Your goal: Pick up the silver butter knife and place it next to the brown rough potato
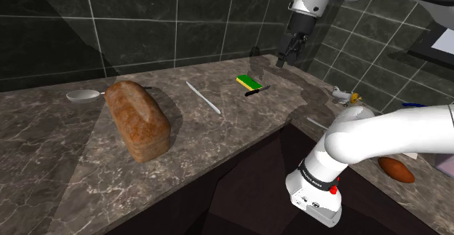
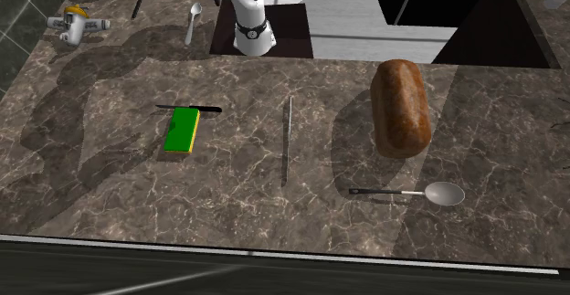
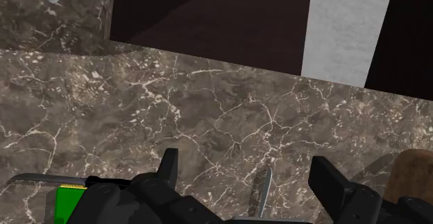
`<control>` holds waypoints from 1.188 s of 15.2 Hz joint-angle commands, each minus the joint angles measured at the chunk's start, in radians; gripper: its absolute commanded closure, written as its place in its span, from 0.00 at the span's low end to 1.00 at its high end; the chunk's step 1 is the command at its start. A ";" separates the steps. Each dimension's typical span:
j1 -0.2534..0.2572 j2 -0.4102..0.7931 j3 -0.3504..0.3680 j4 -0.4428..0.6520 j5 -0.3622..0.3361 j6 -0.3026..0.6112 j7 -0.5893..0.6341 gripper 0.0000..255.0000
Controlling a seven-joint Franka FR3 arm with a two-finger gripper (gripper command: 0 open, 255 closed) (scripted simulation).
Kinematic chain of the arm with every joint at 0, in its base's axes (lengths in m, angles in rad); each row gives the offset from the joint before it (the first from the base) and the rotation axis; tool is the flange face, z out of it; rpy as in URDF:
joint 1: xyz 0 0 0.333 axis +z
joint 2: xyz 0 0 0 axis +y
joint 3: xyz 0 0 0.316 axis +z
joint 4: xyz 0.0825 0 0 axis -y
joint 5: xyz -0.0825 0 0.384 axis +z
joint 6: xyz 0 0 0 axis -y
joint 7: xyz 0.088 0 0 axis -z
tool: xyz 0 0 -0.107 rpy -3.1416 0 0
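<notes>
The silver butter knife (image 1: 202, 97) (image 2: 287, 138) lies flat on the marble counter (image 1: 65, 161) between a bread loaf and a green sponge. My black gripper (image 1: 289, 54) hangs open well above the counter, over its edge on my base's side, between the sponge and the loaf. In the wrist view its fingers stand apart (image 3: 244, 159), with nothing between them, and the tip of the knife (image 3: 262, 186) shows far below. The brown potato (image 1: 396, 169) lies on the counter section at the shoulder view's lower right, beyond my arm's white base.
A large brown bread loaf (image 1: 138, 118) (image 2: 400, 107) lies near the knife. A green sponge (image 1: 247, 81) (image 2: 182, 129) and a black-handled knife (image 1: 257, 90) (image 2: 189, 109) lie on its other side. A metal spoon (image 2: 411, 193) rests near the wall. Small utensils (image 2: 193, 19) lie by the stand.
</notes>
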 commanded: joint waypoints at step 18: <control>0.034 0.545 0.194 0.075 0.029 0.485 0.236 0.00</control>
